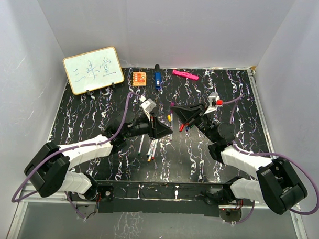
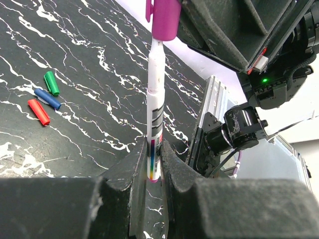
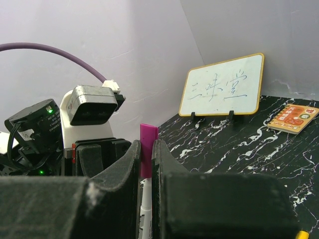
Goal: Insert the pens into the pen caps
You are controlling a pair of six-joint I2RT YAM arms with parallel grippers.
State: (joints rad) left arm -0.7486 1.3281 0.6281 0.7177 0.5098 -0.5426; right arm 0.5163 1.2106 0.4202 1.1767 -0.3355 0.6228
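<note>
White pen [image 2: 155, 124] across left fingers [image 2: 133, 172], toward purple cap [image 2: 165, 19]

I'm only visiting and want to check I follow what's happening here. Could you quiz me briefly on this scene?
1. What does the left gripper hold? A) a white pen B) an orange square C) nothing
2. True or false: the purple cap lies loose on the table.
3. Fill in: beside the red cap and blue cap lies a ____ cap.
Key: 1 A. 2 False: the right gripper holds it at the pen's tip. 3 green cap.
</note>
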